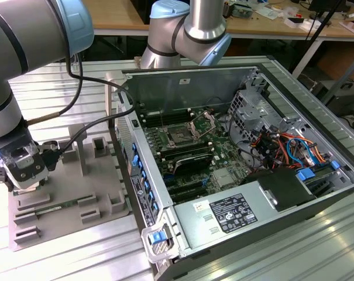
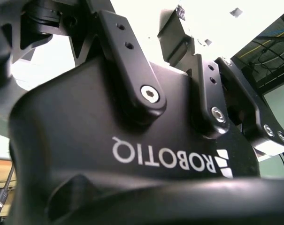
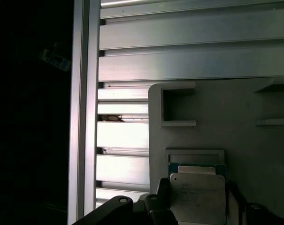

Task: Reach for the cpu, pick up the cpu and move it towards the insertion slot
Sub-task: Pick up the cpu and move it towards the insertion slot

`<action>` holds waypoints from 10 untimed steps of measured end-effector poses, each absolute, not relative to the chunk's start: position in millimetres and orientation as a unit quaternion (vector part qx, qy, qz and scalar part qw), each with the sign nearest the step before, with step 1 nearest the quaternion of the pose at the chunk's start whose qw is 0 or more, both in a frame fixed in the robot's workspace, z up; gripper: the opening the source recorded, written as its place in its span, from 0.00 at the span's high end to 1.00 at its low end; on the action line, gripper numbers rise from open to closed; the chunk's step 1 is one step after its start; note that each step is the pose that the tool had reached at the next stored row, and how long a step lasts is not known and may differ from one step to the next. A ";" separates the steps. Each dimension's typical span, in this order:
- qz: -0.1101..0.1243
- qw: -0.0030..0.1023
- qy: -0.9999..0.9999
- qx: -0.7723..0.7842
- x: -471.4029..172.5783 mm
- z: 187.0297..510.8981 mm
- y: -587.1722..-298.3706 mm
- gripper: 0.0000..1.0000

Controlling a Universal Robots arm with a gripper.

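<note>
The cpu (image 3: 196, 194), a small square chip with a silvery top, lies in a shallow frame of the grey tray (image 3: 235, 117) in the first wrist view. My gripper (image 3: 196, 213) has a black finger (image 3: 158, 204) against each side of the chip and looks shut on it. In the exterior view the gripper (image 1: 26, 182) hangs low over the tray's (image 1: 65, 216) left end. The insertion slot (image 1: 179, 138), a dark square socket with its metal bracket raised, sits on the green board inside the open computer case, well to the exterior view's right of the gripper.
The tray carries several raised grey blocks and frames (image 1: 100, 146). The case wall (image 1: 138, 175) with blue tabs stands between tray and board. Cables (image 1: 285, 146) and a power supply (image 1: 235, 213) fill the case's right half. A cable (image 1: 77, 126) trails from the arm over the tray.
</note>
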State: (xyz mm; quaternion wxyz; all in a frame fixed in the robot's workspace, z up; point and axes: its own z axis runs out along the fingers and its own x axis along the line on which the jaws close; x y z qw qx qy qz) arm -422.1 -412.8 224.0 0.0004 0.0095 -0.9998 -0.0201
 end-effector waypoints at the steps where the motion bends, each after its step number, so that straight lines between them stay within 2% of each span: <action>1: -0.020 0.000 -1.000 0.010 -422.1 224.5 -412.8 0.45; 10: -0.020 0.000 -1.000 0.010 -422.1 228.8 -412.8 0.45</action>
